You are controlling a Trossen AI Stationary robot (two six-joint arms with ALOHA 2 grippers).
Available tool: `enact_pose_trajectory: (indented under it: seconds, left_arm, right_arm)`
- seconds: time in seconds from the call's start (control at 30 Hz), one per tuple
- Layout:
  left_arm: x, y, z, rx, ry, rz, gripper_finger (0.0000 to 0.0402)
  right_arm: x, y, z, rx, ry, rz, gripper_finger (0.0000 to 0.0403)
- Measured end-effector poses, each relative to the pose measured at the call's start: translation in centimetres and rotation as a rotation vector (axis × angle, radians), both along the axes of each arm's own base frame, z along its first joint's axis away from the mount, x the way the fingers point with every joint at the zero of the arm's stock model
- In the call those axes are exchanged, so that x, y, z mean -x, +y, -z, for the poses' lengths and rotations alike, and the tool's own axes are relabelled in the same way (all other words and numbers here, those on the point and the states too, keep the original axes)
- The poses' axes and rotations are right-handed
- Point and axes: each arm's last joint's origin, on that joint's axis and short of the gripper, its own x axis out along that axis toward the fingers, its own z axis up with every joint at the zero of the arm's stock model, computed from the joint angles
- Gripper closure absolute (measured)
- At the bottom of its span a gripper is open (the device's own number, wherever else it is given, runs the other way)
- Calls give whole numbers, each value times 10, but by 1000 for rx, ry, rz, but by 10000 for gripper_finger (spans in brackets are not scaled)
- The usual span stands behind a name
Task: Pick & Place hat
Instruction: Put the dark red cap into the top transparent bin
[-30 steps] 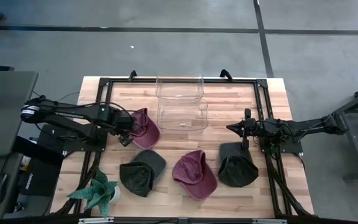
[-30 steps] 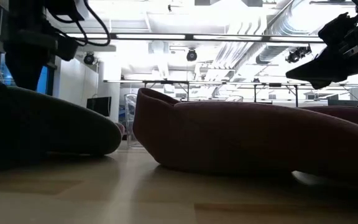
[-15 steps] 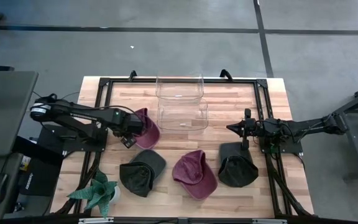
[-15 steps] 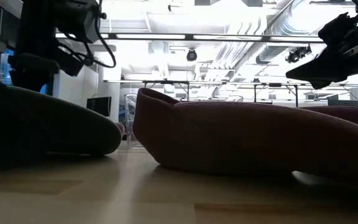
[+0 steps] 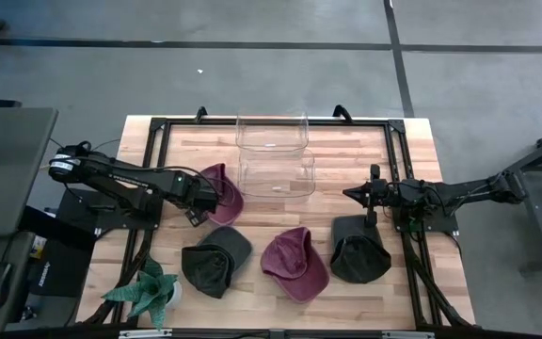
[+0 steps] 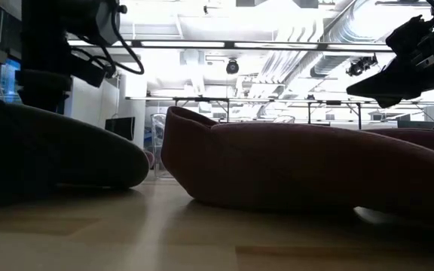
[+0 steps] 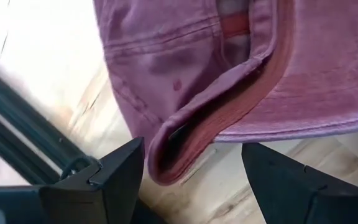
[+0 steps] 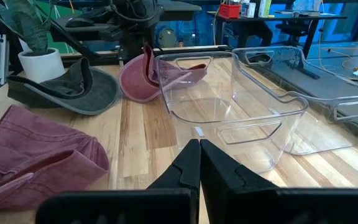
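Along the near edge of the wooden table [image 5: 252, 297] we note, left to right, a small potted plant [image 5: 149, 287], a dark grey cap [image 5: 213, 260], a maroon cap [image 5: 294, 263] lying crown up, and a second dark cap [image 5: 358, 250] on the right. Farther back on the left lies another maroon cap [image 5: 222, 193], the one being worked. The left gripper [image 5: 205, 200] sits at its left rim, jaws spread wide on either side of the brim edge; in the left wrist view the fingers [image 7: 107, 180] flank the folded rim without pinching it. Just right of that cap stand two clear plastic bins, the nearer one [image 5: 277, 176] mid-table and the farther one [image 5: 272, 132] at the far edge. The right gripper [image 5: 358, 194] hangs on the right side, above and just beyond the right-hand dark cap, jaws pressed together and empty.
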Motion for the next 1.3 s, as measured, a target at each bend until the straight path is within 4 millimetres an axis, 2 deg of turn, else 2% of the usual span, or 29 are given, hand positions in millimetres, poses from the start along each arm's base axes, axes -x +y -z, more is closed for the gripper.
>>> enact_pose_trajectory:
  seconds: [0.5,0.73,1.0,1.3]
  left_arm:
    - [-14,-2,20,18,161,331,140]
    - [-25,-3,24,21,125,477,140]
    - [-29,-4,25,49,78,508,140]
    - [-26,-4,29,54,90,475,140]
  right_arm:
    - [0,0,0,0,0,0,402]
    - [0,0,0,0,0,0,402]
    - [0,0,0,0,0,0,402]
    - [0,0,0,0,0,0,402]
